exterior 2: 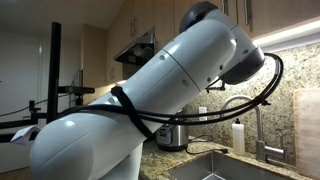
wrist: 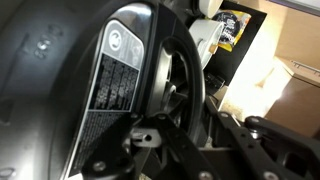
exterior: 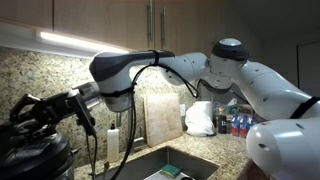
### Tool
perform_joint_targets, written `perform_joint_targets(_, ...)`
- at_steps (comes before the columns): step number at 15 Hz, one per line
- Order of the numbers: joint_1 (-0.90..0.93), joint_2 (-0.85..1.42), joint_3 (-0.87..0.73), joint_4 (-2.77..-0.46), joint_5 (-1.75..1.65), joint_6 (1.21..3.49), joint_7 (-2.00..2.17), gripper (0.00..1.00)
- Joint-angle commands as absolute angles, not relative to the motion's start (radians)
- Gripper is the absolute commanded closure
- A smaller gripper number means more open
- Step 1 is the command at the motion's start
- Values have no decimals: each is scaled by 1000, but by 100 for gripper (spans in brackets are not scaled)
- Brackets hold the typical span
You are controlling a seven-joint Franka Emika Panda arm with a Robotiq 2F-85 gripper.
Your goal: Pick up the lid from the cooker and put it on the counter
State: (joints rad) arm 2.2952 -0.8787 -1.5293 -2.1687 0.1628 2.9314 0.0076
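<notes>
The gripper is clamped almost fully shut, and by the look of the wrist view it is on the top handle of the lid, whose labelled black dome fills that frame. The lid is at the cooker, beside the sink; whether it has cleared the rim I cannot tell. Lift straight up and level until it is free—then carry it sideways to bare counter, low and slow, since a wide lid held by a thin handle may swing.
</notes>
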Motion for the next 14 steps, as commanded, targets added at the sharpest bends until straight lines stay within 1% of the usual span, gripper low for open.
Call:
perform_joint_targets(1,2339,-941,-1503,-2068,154,2876,-68,90)
perform_joint_targets(7,2329,-992,-1486,-2063,164,2882,-89,90)
perform_joint_targets(11,2282,-974,-1461,-2098,175,2894,-53,90)
perform_joint_targets(14,2272,-945,-1451,-2067,191,2814,-10,91)
